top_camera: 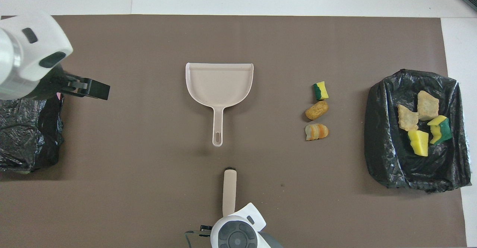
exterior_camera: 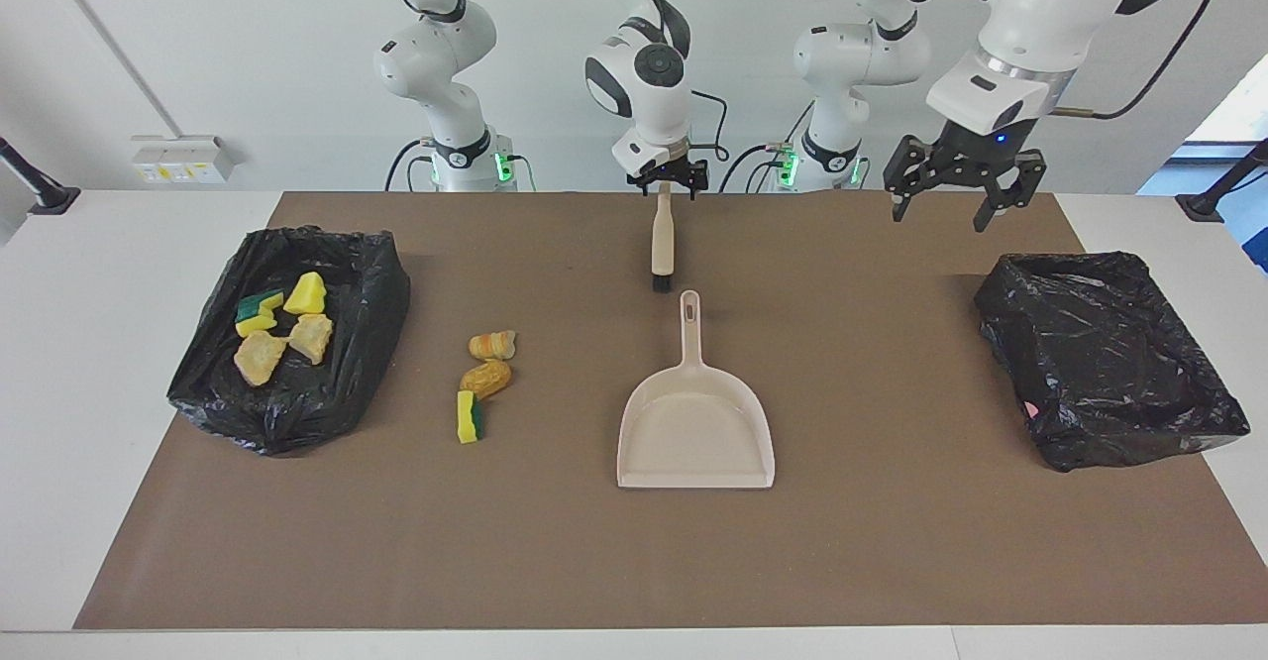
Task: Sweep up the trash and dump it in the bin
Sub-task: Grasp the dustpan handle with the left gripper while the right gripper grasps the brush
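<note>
Four pieces of trash lie in the black bin at nine o'clock of your facing view; three more pieces lie between it and the dustpan. At twelve, the right hand is at the brush handle; its grip I cannot tell. At two, the left hand hangs wide open.

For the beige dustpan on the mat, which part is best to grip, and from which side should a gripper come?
Probably the handle. The dustpan lies flat, its thin straight handle pointing toward the robots, with its hanging-hole end near the brush. A gripper coming down from above, fingers either side of the handle, likely fits; the pan itself looks too wide. The open left gripper hangs over bare mat and seems free for this.
</note>
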You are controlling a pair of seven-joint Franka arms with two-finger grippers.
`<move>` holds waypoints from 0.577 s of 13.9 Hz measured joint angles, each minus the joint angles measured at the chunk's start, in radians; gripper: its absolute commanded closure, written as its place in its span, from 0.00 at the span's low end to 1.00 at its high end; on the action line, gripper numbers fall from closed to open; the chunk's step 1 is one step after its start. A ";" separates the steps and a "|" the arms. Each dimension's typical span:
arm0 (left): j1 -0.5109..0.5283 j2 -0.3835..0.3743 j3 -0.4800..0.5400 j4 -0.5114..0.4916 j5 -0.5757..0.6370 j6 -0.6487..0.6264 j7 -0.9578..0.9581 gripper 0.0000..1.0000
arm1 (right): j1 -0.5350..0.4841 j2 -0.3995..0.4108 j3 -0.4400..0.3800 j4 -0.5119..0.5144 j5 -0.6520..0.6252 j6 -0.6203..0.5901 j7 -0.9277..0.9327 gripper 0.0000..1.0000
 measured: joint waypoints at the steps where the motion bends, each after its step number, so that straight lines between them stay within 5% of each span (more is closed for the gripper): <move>1: -0.001 0.007 -0.025 -0.034 0.000 0.044 -0.023 0.00 | 0.000 0.000 0.000 0.000 0.000 0.000 0.000 1.00; 8: -0.013 0.170 -0.226 -0.116 0.092 0.230 -0.289 0.00 | -0.013 -0.011 -0.011 0.018 -0.001 -0.058 -0.003 1.00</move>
